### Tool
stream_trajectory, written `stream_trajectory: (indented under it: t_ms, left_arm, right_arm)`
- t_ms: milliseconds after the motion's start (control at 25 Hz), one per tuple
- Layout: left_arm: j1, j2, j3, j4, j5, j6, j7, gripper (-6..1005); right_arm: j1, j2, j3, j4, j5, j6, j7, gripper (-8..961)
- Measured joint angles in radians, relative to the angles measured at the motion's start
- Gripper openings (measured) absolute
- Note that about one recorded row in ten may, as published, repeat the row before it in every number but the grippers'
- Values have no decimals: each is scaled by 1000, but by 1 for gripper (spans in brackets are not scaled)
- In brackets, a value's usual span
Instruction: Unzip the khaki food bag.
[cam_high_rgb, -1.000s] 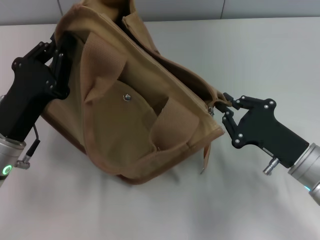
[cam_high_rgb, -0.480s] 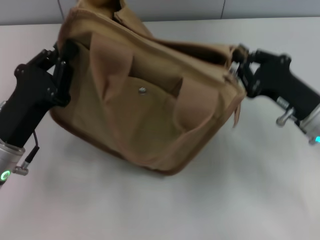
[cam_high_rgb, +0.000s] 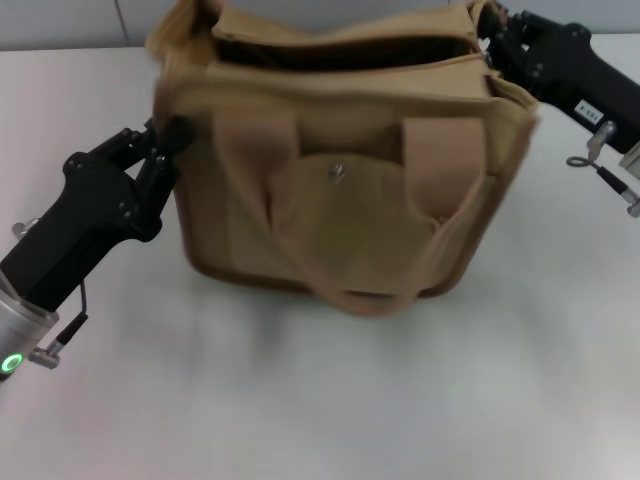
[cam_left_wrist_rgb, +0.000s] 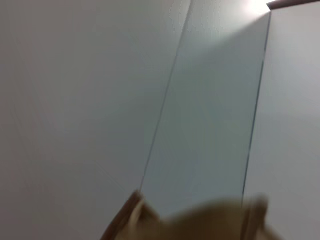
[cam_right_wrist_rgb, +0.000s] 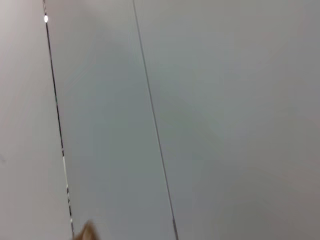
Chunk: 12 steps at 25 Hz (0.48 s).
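Tan canvas fills the middle of the head view: the khaki food bag (cam_high_rgb: 345, 170) stands upright on the white table (cam_high_rgb: 320, 400), toward the far side, its broad front turned to the near side. Darker brown piping runs along its bottom edge, and a small silver snap (cam_high_rgb: 337, 172) sits at the centre of the front pocket. One wide fabric handle (cam_high_rgb: 340, 250) droops down over the front in a loop that reaches almost to the bag's base. Along the top, a dark gap shows between the two long edges, so the mouth is open there; the zipper itself is too blurred to make out. The left gripper (cam_high_rgb: 165, 140) is at the bag's left side, its black fingers pinching the upper left corner of the fabric, with the arm stretching back toward the near left. The right gripper (cam_high_rgb: 490, 35) is at the far right top corner of the bag, its fingertips pressed together against that corner, though what exactly they clamp cannot be told. In the left wrist view a strip of tan cloth (cam_left_wrist_rgb: 200, 222) lies at the frame's edge against a pale panelled wall (cam_left_wrist_rgb: 100, 100); the right wrist view shows little beyond the same pale wall.
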Motion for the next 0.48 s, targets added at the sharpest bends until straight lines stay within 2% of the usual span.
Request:
stream_trajectory:
  t_ms: [200,280,400,480]
  left_arm:
    - [23,1,-20,7,-3,17,0,187]
    - [43,2,-35,34,-4,42,-2,188]
    - [77,5,-65,94,-4,96,-33,377]
    - [93,10,-65,150,-3,126,-77,461]
  right_arm:
    - [-10,1,1,6,37,-12,9,91]
    - [-19,1,3,3,45,-27,24,146]
    - [-42,-1,1,-16,63,-76,76,229]
    - [-65,-3,-1,-53,65,-147,117,284]
